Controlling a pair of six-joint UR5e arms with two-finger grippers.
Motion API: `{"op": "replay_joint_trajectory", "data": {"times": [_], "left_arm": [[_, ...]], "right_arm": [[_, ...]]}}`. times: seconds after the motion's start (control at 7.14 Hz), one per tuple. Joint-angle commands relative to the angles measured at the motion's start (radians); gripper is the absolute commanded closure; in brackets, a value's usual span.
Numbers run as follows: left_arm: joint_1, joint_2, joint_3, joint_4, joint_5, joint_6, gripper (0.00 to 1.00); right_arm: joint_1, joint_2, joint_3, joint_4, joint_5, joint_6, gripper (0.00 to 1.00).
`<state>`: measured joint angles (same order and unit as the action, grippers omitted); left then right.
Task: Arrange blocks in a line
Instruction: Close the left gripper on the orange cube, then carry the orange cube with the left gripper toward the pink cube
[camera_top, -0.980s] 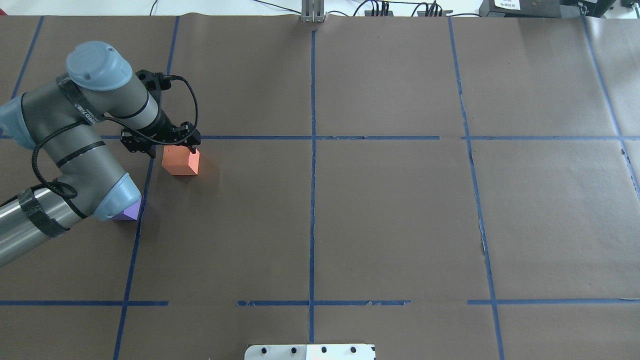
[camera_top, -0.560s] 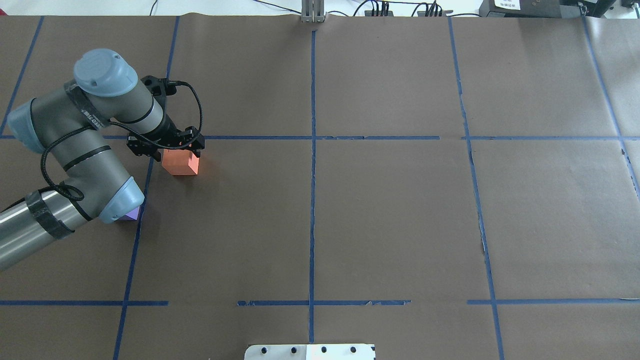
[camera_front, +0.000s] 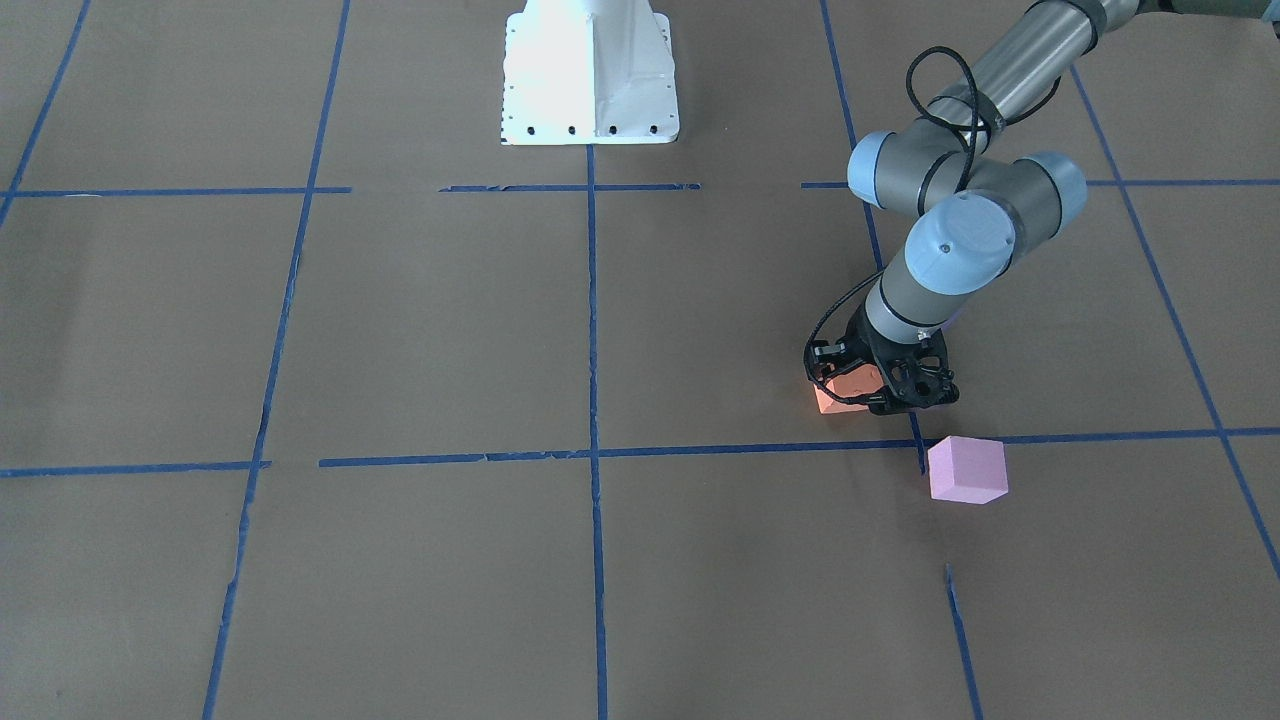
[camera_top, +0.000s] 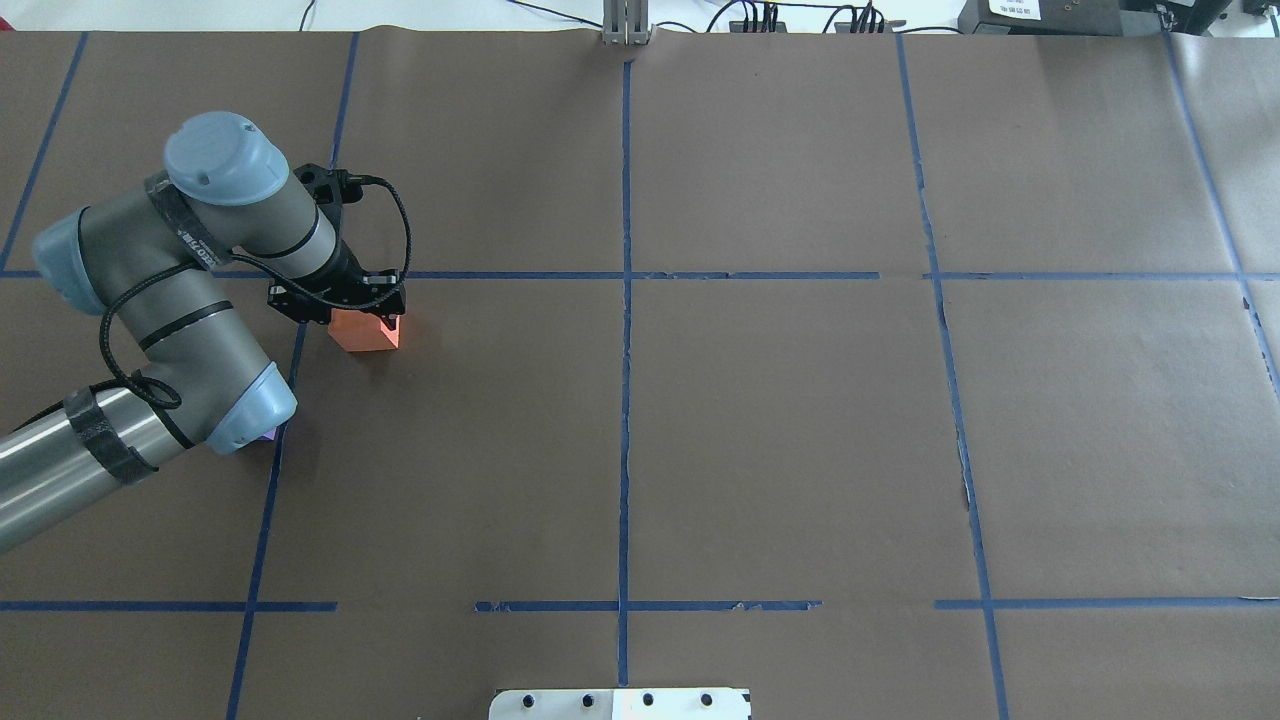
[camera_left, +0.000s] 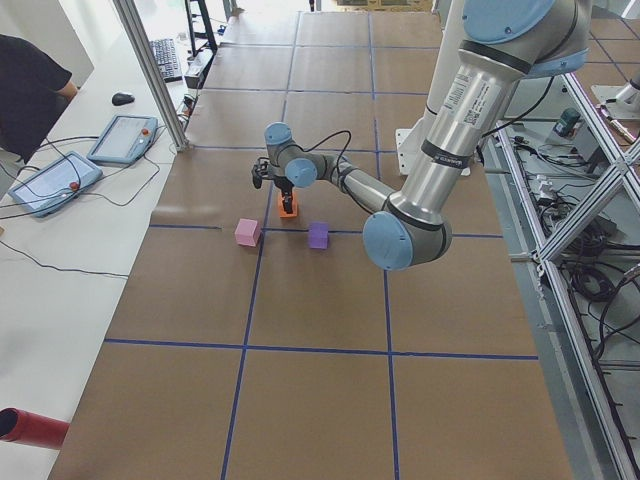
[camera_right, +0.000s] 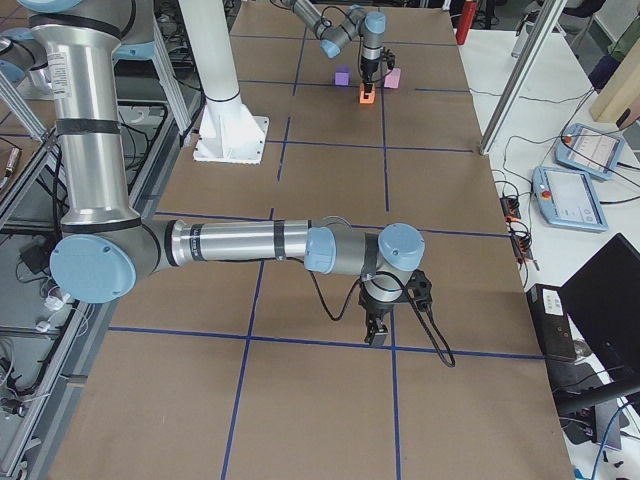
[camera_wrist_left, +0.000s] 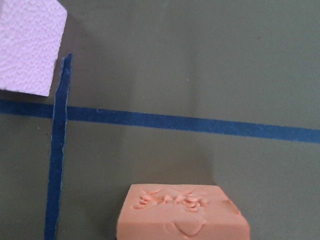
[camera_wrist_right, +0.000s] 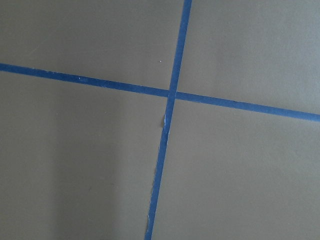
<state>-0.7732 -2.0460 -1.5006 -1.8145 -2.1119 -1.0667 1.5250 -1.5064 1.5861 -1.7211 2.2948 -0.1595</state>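
Left side of the table (camera_top: 800, 450): the pink block (camera_front: 967, 470) sits on the far side of the blue tape line (camera_front: 700, 450). The purple block (camera_left: 318, 235) sits nearer the base, mostly under the left arm's elbow in the overhead view. Just right of both, the orange block (camera_top: 368, 333) rests on the table. The left end effector (camera_top: 345, 310) is low over it, jaws spread, not clamped. Far right: the right end effector (camera_right: 378, 330) hangs above a tape cross (camera_wrist_right: 171, 94); I cannot tell its state.
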Motion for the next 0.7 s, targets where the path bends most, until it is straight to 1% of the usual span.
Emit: {"op": "replay_joint_trajectory", "data": {"times": [0.0, 0.14, 0.28, 0.42, 0.56], "left_arm": [[-0.018, 0.006, -0.042, 0.001, 0.006, 0.013, 0.90], [-0.096, 0.016, -0.128, 0.050, -0.005, 0.037, 0.89], [-0.136, 0.033, -0.177, 0.145, -0.008, 0.150, 0.88], [-0.159, 0.055, -0.187, 0.158, -0.010, 0.215, 0.87], [-0.173, 0.126, -0.217, 0.158, -0.007, 0.244, 0.86]], "right_arm": [[0.000, 0.000, 0.000, 0.000, 0.000, 0.000, 0.00], [0.000, 0.000, 0.000, 0.000, 0.000, 0.000, 0.00], [0.000, 0.000, 0.000, 0.000, 0.000, 0.000, 0.00], [0.000, 0.000, 0.000, 0.000, 0.000, 0.000, 0.00], [0.000, 0.000, 0.000, 0.000, 0.000, 0.000, 0.00]]}}
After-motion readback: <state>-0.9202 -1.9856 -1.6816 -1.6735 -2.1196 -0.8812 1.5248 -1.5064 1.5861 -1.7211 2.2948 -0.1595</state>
